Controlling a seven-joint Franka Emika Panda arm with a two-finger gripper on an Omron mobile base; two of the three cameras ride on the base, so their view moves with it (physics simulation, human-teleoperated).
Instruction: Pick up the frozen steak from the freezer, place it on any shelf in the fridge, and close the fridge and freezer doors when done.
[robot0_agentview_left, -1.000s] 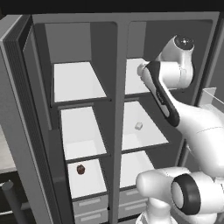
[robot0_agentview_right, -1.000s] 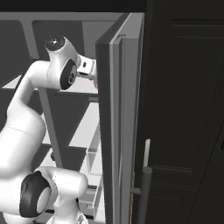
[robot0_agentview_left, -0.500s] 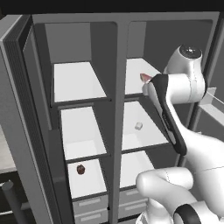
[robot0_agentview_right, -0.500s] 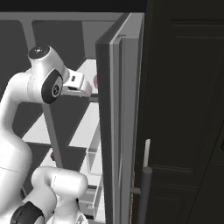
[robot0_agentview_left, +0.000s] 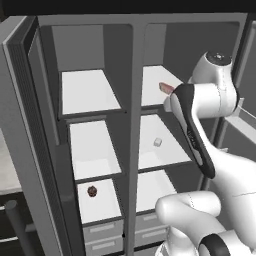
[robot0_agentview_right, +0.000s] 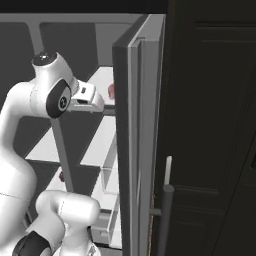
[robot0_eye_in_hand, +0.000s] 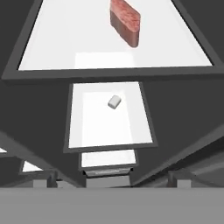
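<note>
The frozen steak (robot0_eye_in_hand: 125, 22) lies as a pinkish-red slab on the top white shelf (robot0_eye_in_hand: 65, 48) of the fridge, the right compartment. It also shows as the steak (robot0_agentview_left: 165, 87) beside my hand and as the steak (robot0_agentview_right: 111, 90) just past the door edge. My gripper (robot0_agentview_right: 100, 102) hovers short of it, apart from the meat; its fingers are hidden, so its state is unclear. The freezer (robot0_agentview_left: 90, 145) is the left compartment. Both doors stand open: the freezer door (robot0_agentview_left: 27, 135) at the left, the fridge door (robot0_agentview_right: 142, 150) at the right.
A tiny white lump (robot0_eye_in_hand: 114, 102) sits on the fridge's middle shelf. A dark red ball (robot0_agentview_left: 92, 191) rests on a low freezer shelf. Grey drawers (robot0_agentview_left: 102, 235) line the bottom. The fridge door's bar handle (robot0_agentview_right: 166, 200) and inner tray bin (robot0_agentview_right: 111, 181) stand close to my right.
My hand has drawn back from the top fridge shelf toward the right and down. The steak, hidden by the hand a second ago, now lies uncovered on that shelf.
</note>
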